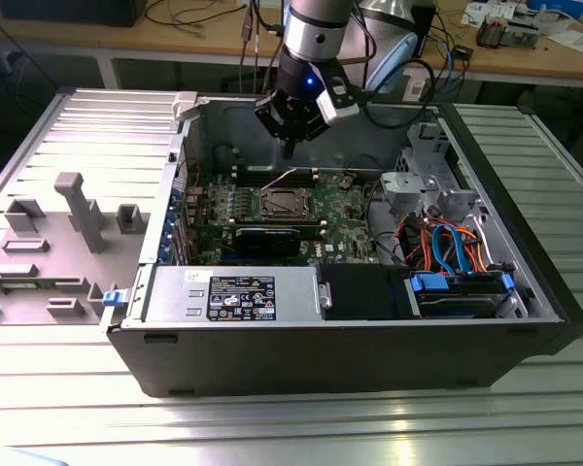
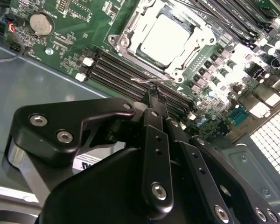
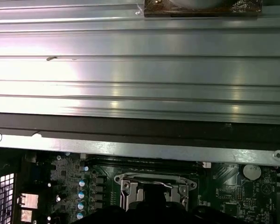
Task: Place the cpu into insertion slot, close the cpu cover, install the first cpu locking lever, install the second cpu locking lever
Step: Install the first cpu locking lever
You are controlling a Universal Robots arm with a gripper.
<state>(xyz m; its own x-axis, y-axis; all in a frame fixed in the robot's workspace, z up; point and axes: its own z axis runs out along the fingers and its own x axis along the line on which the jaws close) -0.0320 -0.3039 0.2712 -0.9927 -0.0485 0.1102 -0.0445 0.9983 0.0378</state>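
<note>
In the second wrist view the cpu (image 2: 165,38), a silvery square, lies flat in the insertion slot (image 1: 282,202) on the green board. The cpu cover (image 2: 135,56), a thin metal frame, lies down around it. A thin wire locking lever (image 2: 148,80) runs along the socket's edge nearest my fingers; I cannot tell whether it is latched. My gripper (image 1: 289,150) hangs above the board just behind the socket, apart from it, fingers together and holding nothing. In the second wrist view its black tips (image 2: 156,95) point toward that lever. The first wrist view shows the slot (image 3: 154,186) partly behind the dark gripper.
The open computer case (image 1: 525,291) lies on a ribbed metal table. Memory slots (image 2: 116,77) flank the socket. A power supply (image 1: 228,296) and a drive bay with blue and orange cables (image 1: 447,248) fill the front. A grey plastic parts holder lies at the exterior view's left.
</note>
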